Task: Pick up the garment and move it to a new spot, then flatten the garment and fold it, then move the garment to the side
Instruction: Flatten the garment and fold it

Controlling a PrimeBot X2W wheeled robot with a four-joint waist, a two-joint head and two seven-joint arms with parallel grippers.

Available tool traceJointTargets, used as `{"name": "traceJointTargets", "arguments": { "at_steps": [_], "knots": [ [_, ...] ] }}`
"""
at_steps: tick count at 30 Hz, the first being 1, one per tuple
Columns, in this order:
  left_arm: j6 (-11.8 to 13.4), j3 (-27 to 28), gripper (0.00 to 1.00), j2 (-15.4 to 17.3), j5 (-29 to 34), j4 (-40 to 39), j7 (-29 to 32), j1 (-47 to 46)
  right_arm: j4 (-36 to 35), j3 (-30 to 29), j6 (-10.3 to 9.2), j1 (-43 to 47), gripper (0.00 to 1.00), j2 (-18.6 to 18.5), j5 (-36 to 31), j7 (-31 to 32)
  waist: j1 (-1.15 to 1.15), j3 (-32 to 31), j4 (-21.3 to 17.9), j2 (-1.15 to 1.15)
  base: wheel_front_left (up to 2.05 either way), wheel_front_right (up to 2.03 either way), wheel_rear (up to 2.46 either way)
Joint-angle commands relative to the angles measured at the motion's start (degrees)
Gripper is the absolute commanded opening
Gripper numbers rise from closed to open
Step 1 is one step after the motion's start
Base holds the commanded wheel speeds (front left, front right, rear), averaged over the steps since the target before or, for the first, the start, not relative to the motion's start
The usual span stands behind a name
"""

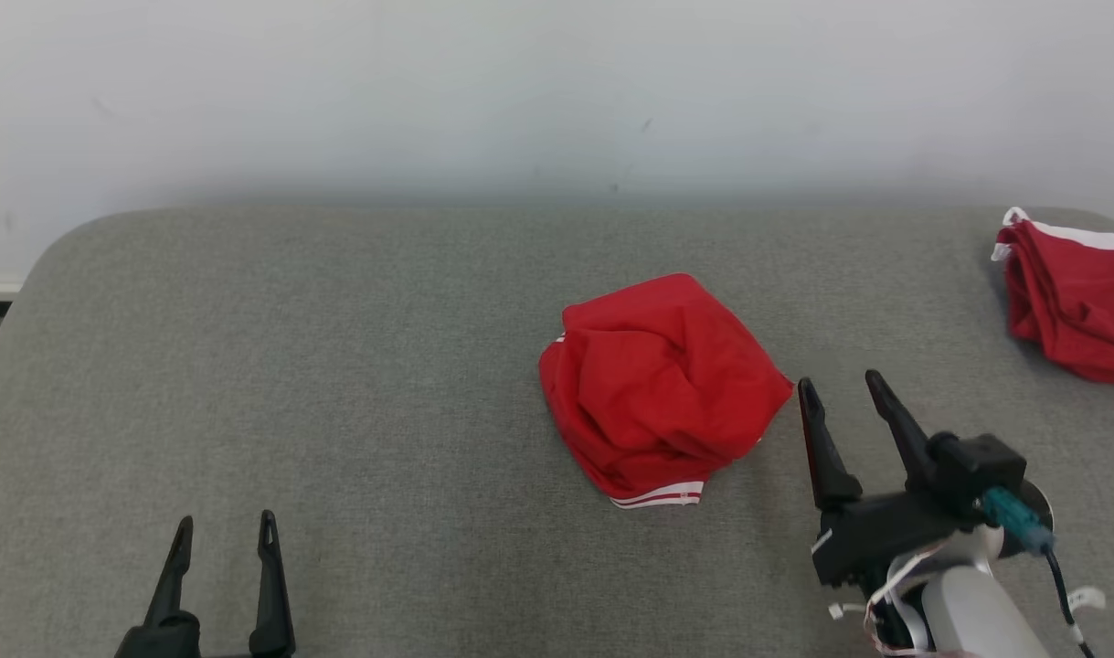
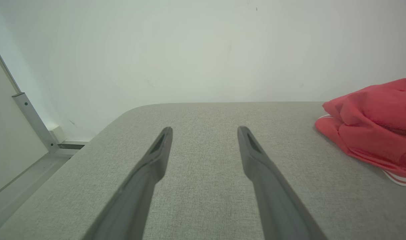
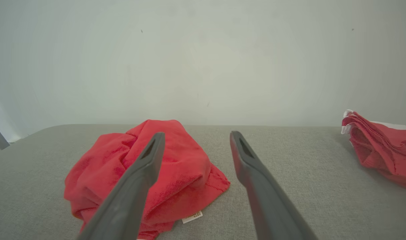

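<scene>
Head view: the crumpled garment [image 1: 657, 384] lies just left of the right pincer [image 1: 840, 382], whose jaws stand spread and empty. The left pincer [image 1: 226, 519], likewise spread, has it well off to its right. I judge nothing done yet: lifting, flattening, folding and setting aside are all left.
</scene>
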Motion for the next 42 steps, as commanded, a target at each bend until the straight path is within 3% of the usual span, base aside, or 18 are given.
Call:
{"name": "traceJointTargets", "arguments": {
  "at_steps": [1, 15, 16, 17, 18, 25, 30, 36, 42],
  "knots": [
    [-0.18, -0.05, 1.00, -0.19, 0.38, 0.10, -0.17, -0.51, 0.73, 0.21, -0.15, -0.78, 1.00, -0.25, 0.57, 0.02, -0.01, 1.12, 1.08, -0.01, 0.00, 0.00, 0.00],
    [-2.26, 0.06, 1.00, -1.88, 1.48, 2.26, -0.17, -3.50, 23.29, 4.40, -0.15, -11.12, 1.00, -0.04, 10.70, 0.89, -0.01, 2.84, 4.65, -0.01, 0.00, 0.00, 0.00],
    [-2.39, 0.19, 1.00, -2.01, 1.54, 2.31, -0.17, -3.61, 24.15, 4.91, -0.15, -11.58, 0.93, -0.08, 11.47, 0.71, -0.01, 2.90, 4.67, -0.01, 0.00, 0.00, 0.00],
    [-2.36, 0.29, 1.00, -2.11, 1.65, 2.37, -0.17, -3.70, 25.01, 5.55, -0.15, -11.96, 0.16, -0.10, 12.34, 0.70, -0.01, 2.97, 4.68, -0.01, 0.00, 0.00, 0.00],
    [-2.42, 0.38, 1.00, -2.22, 1.75, 2.42, -0.17, -3.79, 25.76, 6.11, -0.15, -12.27, 0.00, -0.03, 13.37, 0.74, -0.01, 3.05, 4.69, -0.01, 0.00, 0.00, 0.00],
    [-3.02, 1.06, 1.00, -2.78, 2.13, 2.76, -0.17, -3.83, 26.60, 9.30, -0.15, -14.55, 0.00, -2.34, 16.70, -2.74, -0.01, 2.63, 4.13, -0.01, 0.00, 0.00, 0.00],
    [-3.36, 1.86, 1.00, -2.97, 2.00, 2.92, -0.17, -2.74, 20.99, 9.22, -0.15, -13.36, 0.00, -6.57, 14.28, -4.34, -0.01, 1.54, 2.35, -0.01, 0.00, 0.00, 0.00],
    [-3.57, 2.50, 1.00, -3.62, 2.29, 2.08, -0.18, -1.80, 8.06, 1.90, -0.15, -6.02, 0.00, -10.98, 11.84, -4.44, -0.01, 0.90, -0.68, -0.01, 0.00, 0.00, 0.00],
    [-4.21, 2.40, 1.00, -4.25, 2.51, 1.89, -0.17, -2.56, -3.44, -7.52, -0.15, 4.95, 0.00, -10.67, 8.23, -2.53, -0.01, 1.54, -2.74, -0.01, 0.00, 0.00, 0.00]
  ]
}}
